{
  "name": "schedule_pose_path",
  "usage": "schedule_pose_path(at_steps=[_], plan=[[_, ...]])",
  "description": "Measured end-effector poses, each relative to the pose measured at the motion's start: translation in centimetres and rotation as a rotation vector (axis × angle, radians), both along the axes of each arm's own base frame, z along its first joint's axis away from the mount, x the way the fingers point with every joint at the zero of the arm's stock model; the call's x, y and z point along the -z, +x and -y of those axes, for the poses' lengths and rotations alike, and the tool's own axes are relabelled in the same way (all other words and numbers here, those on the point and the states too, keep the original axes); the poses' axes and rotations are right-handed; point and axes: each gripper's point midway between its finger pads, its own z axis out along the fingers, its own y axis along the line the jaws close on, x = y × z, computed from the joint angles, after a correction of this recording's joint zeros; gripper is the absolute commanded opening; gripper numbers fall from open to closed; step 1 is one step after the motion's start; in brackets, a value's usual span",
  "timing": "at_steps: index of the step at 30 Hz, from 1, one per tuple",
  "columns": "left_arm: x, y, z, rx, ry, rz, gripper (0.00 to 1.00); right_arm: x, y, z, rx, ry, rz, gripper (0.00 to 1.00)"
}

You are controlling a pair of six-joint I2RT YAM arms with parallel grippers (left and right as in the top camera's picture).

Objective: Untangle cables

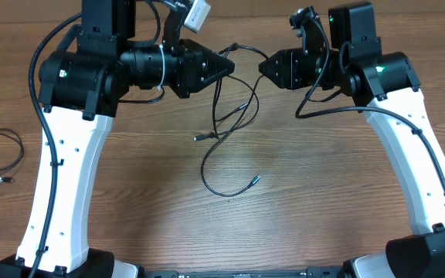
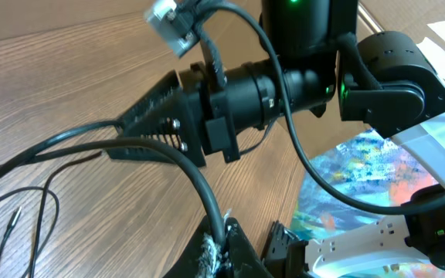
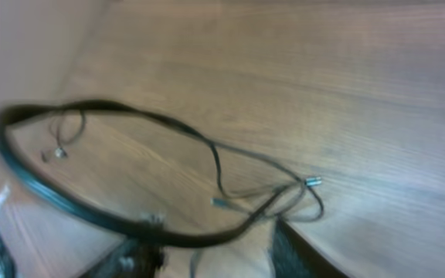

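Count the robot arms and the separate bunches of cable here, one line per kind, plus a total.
Robot arms: 2, the left arm and the right arm
Cable bunches: 2, the cable tangle between the arms and a loose cable lying out beyond the left arm
Total: 4

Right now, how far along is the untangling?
Done: one cable lies apart at the table's left edge. In hand: the left gripper pinches the tangled cables, raised; the right gripper faces it, open. Left: they cross where they hang and need separating.
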Motion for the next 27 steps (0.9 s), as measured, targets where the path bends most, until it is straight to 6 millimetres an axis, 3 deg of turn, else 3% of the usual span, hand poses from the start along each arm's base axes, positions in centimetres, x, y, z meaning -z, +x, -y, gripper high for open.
schedule_pose_path(at_steps=[5,9,13,15,16,18,22,27], plan=[[0.1,0.0,-0.1,-0.004,0.004,-0.008,0.04,-1.5,0.6,-1.0,-0.054,0.037,0.087,0.43],[0.2,-0.4,0.0,0.009,-0.003,-0.026,0.04,-2.0,-0.3,-2.5,-0.149,0.048,0.126,0.44],[-0.1,-1.9,0.4,0.067,-0.046,-0.079,0.04,-2.3,-1.9,-5.0,-0.303,0.04,0.203,0.31],[-0.3,-2.3,0.5,0.088,-0.064,-0.091,0.04,-2.3,-2.1,-5.5,-0.335,0.033,0.229,0.1],[-0.4,-2.4,0.5,0.091,-0.067,-0.092,0.04,-2.2,-2.0,-5.6,-0.342,0.031,0.233,0.04],[-0.5,-2.5,0.5,0.099,-0.076,-0.096,0.04,-1.6,-1.8,-5.5,-0.342,0.022,0.224,0.04],[-0.2,-1.4,-0.8,0.041,-0.062,-0.101,0.04,0.6,-0.7,-3.3,-0.192,-0.024,0.088,0.04],[0.5,2.4,-7.5,-0.226,0.007,-0.112,0.04,4.0,0.6,4.3,0.147,-0.134,-0.127,0.04]])
